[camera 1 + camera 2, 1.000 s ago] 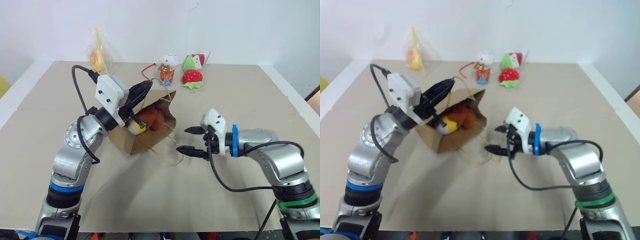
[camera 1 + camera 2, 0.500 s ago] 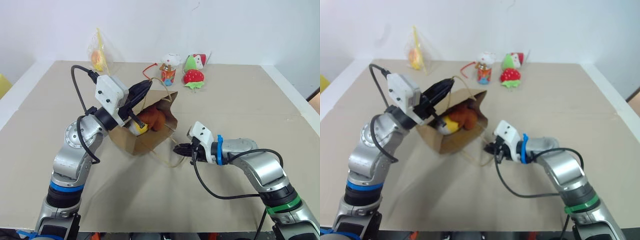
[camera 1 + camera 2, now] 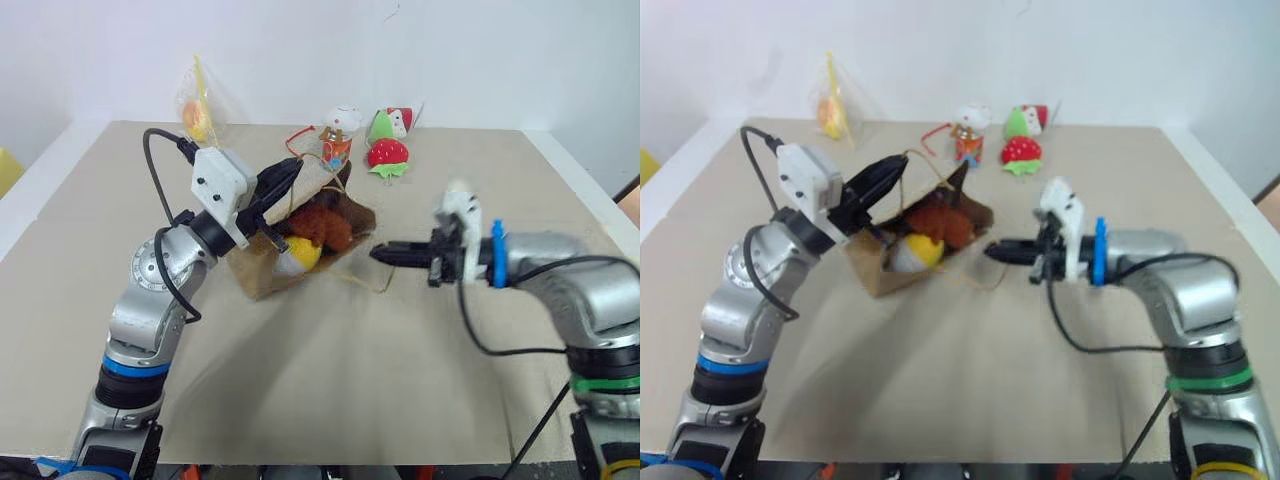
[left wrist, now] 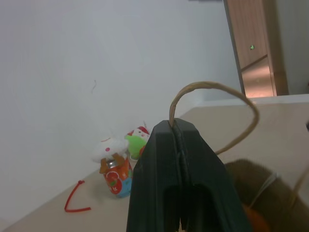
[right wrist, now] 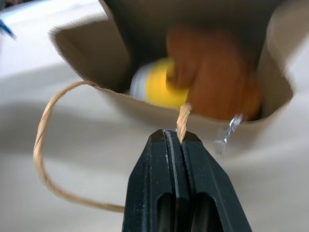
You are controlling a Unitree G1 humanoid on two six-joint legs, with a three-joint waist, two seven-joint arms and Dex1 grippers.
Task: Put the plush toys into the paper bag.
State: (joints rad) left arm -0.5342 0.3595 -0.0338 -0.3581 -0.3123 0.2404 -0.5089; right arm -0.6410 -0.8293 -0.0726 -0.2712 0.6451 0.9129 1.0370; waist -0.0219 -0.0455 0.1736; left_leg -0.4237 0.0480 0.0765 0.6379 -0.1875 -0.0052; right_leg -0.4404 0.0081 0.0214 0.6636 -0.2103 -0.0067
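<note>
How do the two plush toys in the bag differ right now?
The brown toy is furry and dark reddish-brown, while the egg-shaped toy is smooth, yellow and white. The brown toy looks bigger and lies deeper in the paper bag; the egg-shaped toy lies nearer the bag's mouth, on the side toward the left gripper. Both lie inside the tilted bag, touching each other.

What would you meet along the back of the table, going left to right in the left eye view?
Toy in clear plastic wrap → red cord → small figure with a white cap → red strawberry plush.
</note>
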